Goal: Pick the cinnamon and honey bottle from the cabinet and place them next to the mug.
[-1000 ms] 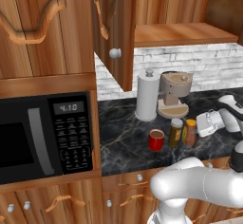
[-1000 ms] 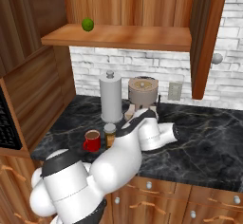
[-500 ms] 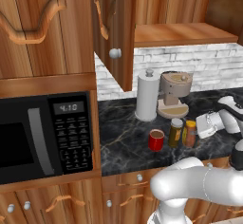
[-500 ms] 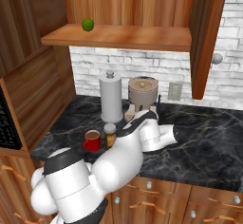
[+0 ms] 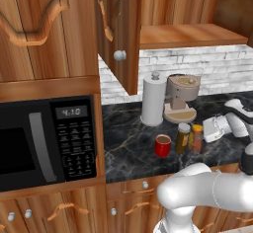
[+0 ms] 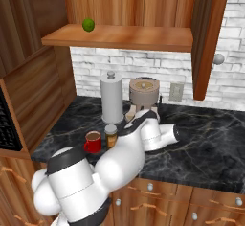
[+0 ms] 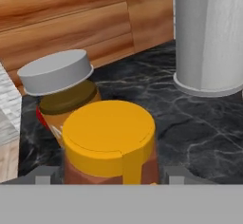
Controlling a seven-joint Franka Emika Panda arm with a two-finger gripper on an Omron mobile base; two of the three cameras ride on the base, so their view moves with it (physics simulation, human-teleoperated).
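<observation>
The orange, yellow-capped honey bottle (image 7: 110,142) stands beside the grey-lidded cinnamon jar (image 7: 64,92) and red mug (image 5: 162,145); fingers (image 7: 45,176) wide around it.

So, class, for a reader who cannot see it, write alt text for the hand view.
A honey bottle with a yellow cap sits close in front of the camera on a dark marble counter. Just behind it stands the grey-lidded cinnamon jar, with a white paper-towel roll at the upper right and wooden panelling behind.
</observation>
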